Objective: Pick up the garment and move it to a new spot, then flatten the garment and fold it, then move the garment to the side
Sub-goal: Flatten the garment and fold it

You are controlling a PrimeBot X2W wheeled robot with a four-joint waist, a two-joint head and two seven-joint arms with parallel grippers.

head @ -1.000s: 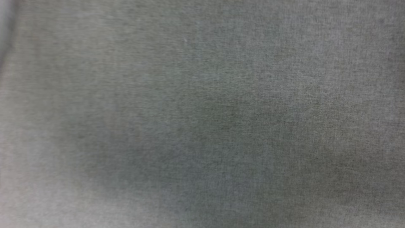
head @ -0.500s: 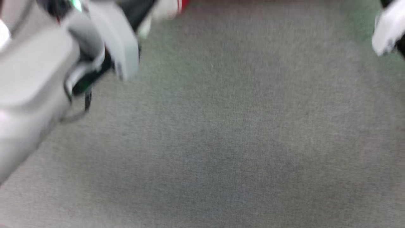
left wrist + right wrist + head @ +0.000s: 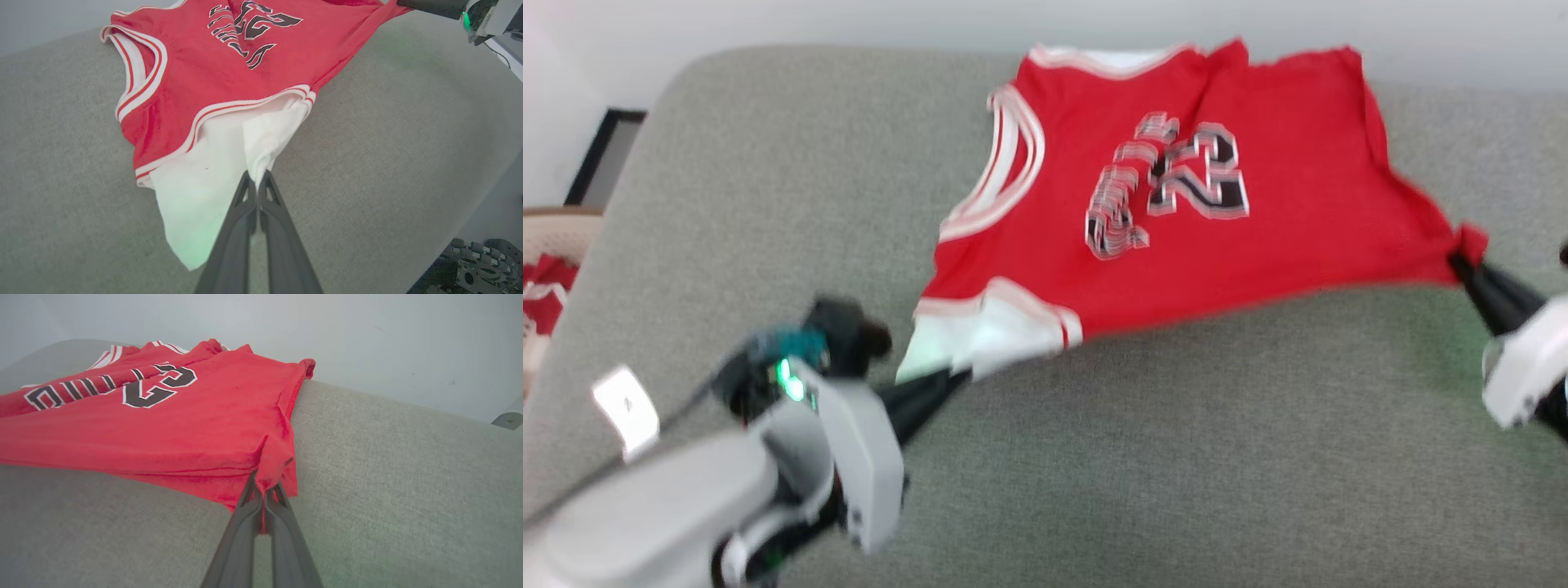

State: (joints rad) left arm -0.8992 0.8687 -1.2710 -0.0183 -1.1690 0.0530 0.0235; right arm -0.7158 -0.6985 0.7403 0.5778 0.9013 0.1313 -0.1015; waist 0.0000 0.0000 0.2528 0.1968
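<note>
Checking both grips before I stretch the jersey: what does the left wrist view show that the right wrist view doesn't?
Left wrist view: the left gripper shut on the white sleeve, the striped trim around the armholes, and the right gripper at the far red corner.
Right wrist view: the right gripper shut on a bunched hem corner, with a pale wall behind.
Both: the garment, its red front with the black number, over the grey cushion.
</note>
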